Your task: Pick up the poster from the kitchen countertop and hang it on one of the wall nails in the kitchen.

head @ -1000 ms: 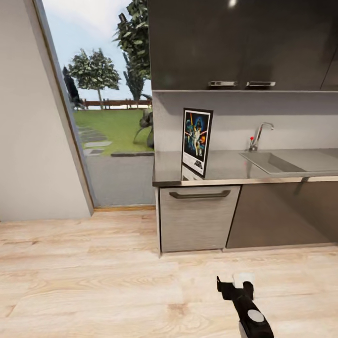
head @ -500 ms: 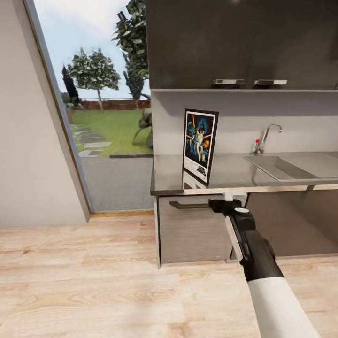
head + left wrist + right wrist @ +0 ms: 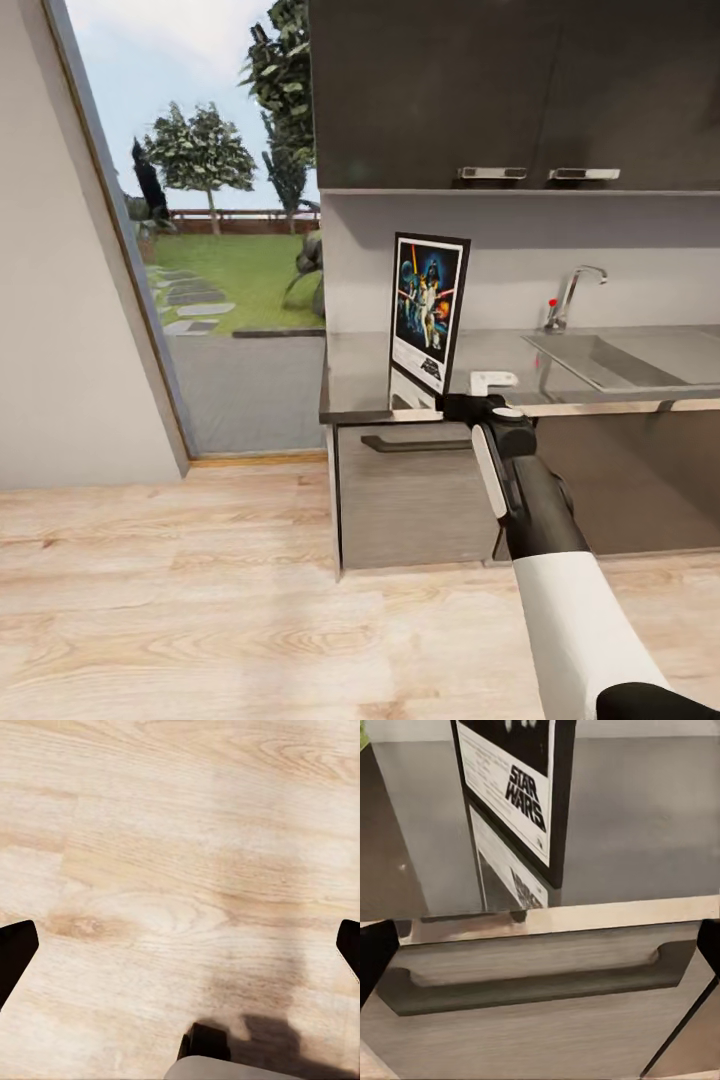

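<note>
Poster (image 3: 428,307) standing upright on the kitchen countertop (image 3: 510,355), near its front edge and just beyond the right gripper (image 3: 478,397), which reaches toward the counter lip at the end of the outstretched right arm. From the right wrist view the poster (image 3: 514,791) is ahead of the claw and slightly to one side, its "STAR WARS" title plain to read and its lower part mirrored in the glossy slab; the drawer handle (image 3: 532,979) runs below the counter edge, directly in front of the fingers. The dark fingertips (image 3: 375,952) sit at the two sides of that view, wide apart, with nothing between them, so the right claw is spread and empty. The left gripper (image 3: 180,945) looks down at the wooden floor (image 3: 180,832), its tips likewise far apart and holding nothing. As for progress, I judge the task barely begun: the robot has reached the counter and the arm is lined up, but the poster is not yet touched, let alone lifted. Everything that matters is left: closing on the frame, lifting it clear of the slab, carrying it to a wall, and hooking it on a nail. The sink (image 3: 620,360) and tap (image 3: 568,295) lie well to the right of the claw, away from the approach.
</note>
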Robot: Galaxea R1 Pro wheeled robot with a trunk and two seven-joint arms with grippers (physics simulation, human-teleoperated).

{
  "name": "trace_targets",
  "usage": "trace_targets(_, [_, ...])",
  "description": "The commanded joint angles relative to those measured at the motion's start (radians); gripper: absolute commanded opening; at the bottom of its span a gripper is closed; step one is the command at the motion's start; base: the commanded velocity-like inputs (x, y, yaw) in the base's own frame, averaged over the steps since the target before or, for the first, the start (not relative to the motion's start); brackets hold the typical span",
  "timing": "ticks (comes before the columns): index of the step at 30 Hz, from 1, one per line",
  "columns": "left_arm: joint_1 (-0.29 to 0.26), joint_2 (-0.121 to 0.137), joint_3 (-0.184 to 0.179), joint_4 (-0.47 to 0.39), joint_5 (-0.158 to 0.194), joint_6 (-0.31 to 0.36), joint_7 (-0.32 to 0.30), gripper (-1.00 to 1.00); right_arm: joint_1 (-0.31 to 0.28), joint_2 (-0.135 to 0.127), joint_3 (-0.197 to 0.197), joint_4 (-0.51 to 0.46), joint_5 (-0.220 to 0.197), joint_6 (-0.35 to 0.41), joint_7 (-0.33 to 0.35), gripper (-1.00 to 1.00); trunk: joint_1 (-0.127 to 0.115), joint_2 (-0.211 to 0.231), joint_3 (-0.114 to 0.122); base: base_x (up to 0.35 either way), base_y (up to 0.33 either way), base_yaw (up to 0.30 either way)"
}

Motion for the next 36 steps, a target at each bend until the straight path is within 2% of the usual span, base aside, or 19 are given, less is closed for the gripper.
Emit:
trace_targets(1, [0.0, 0.0, 0.001, -0.001, 0.0, -0.002, -0.001, 1.0, -0.001, 0.0, 0.002, -0.001, 0.004, 0.006, -0.002, 1.0, 0.001, 0.0, -0.001, 0.304, 0.0, 0.0])
trace_targets(17, [0.0, 0.0, 0.001, -0.001, 0.0, -0.003, -0.001, 1.0, 0.009, 0.0, -0.001, 0.0, 0.003, -0.009, 0.003, 1.0, 0.001, 0.0, -0.001, 0.308, 0.0, 0.0])
trace_targets(23, [0.0, 0.0, 0.001, -0.001, 0.0, -0.003, -0.001, 1.0, 0.022, -0.002, -0.001, 0.019, 0.003, -0.106, 0.004, 1.0, 0.001, 0.0, -0.001, 0.059, 0.0, 0.0])
trace_targets(36, [0.0, 0.0, 0.001, -0.001, 0.0, -0.003, -0.001, 1.0, 0.056, -0.007, -0.003, 0.043, 0.003, -0.144, 0.006, 1.0, 0.001, 0.0, -0.001, 0.005, 0.0, 0.0])
